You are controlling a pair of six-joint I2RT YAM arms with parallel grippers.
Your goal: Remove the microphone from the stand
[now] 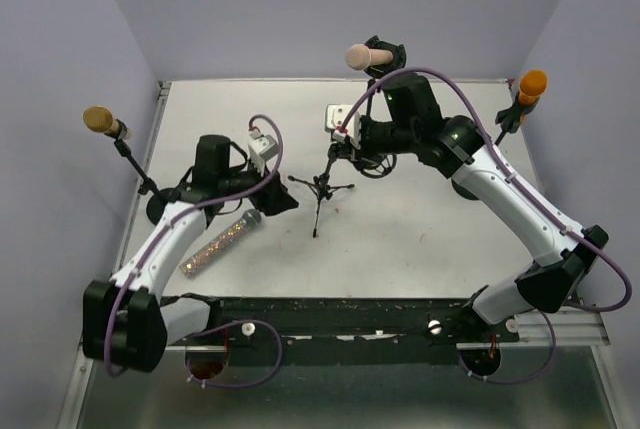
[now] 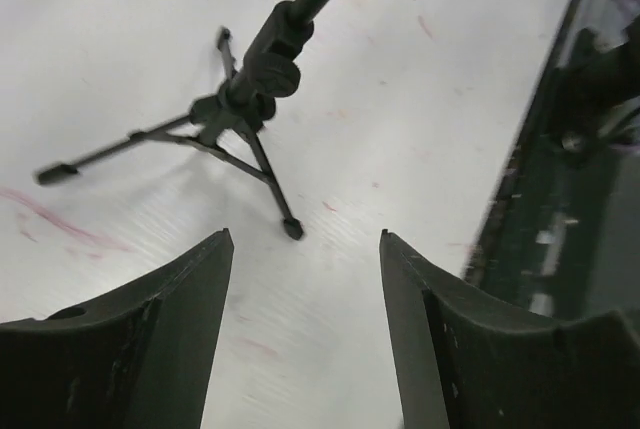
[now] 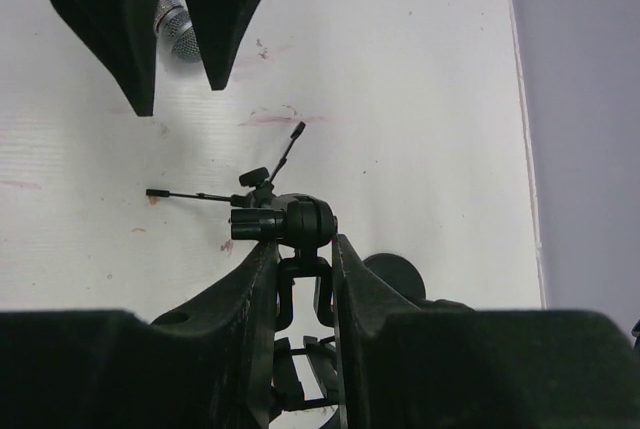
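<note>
The microphone point(image 1: 222, 242), silver and glittery, lies flat on the white table beside my left forearm, off the stand. Its mesh head point(image 3: 178, 34) shows between my left gripper's fingers in the right wrist view. My left gripper point(image 2: 305, 241) hangs open above bare table with nothing between its fingers, a little short of the tripod's feet point(image 2: 235, 114). The black tripod stand point(image 1: 320, 189) is upright mid-table. My right gripper point(image 3: 305, 246) is shut on the stand's empty clip point(image 3: 300, 279) just below its swivel head point(image 3: 295, 219).
Three other stands carry microphones: a tan one point(image 1: 100, 119) at the left edge, a pink one point(image 1: 365, 54) at the back, an orange one point(image 1: 530, 84) at the right. A small white camera point(image 1: 338, 117) sits on my right gripper. A round black base point(image 3: 395, 274) lies near my right fingers.
</note>
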